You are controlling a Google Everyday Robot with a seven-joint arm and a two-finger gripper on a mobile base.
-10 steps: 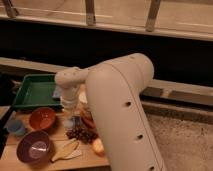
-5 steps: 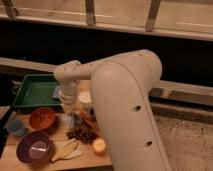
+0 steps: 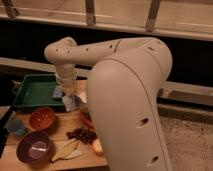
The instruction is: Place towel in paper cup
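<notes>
My gripper (image 3: 67,94) points down from the white wrist, over the wooden table's back edge by the right end of the green tray. It is shut on a pale blue-white towel (image 3: 68,101) that hangs below it, bunched. A whitish paper cup (image 3: 82,95) stands just right of the towel, mostly hidden by my arm. The towel hangs beside the cup, not in it.
A green tray (image 3: 30,92) sits at the back left. On the wooden table (image 3: 15,160) are an orange bowl (image 3: 42,119), a purple bowl (image 3: 34,149), a small blue cup (image 3: 17,127), dark grapes (image 3: 82,134), a banana (image 3: 65,149) and an orange fruit (image 3: 97,146). My bulky arm (image 3: 125,100) blocks the right side.
My arm's elbow has risen and its big link has swung right. The gripper stays near the tray's right end with the towel in it, a little higher.
</notes>
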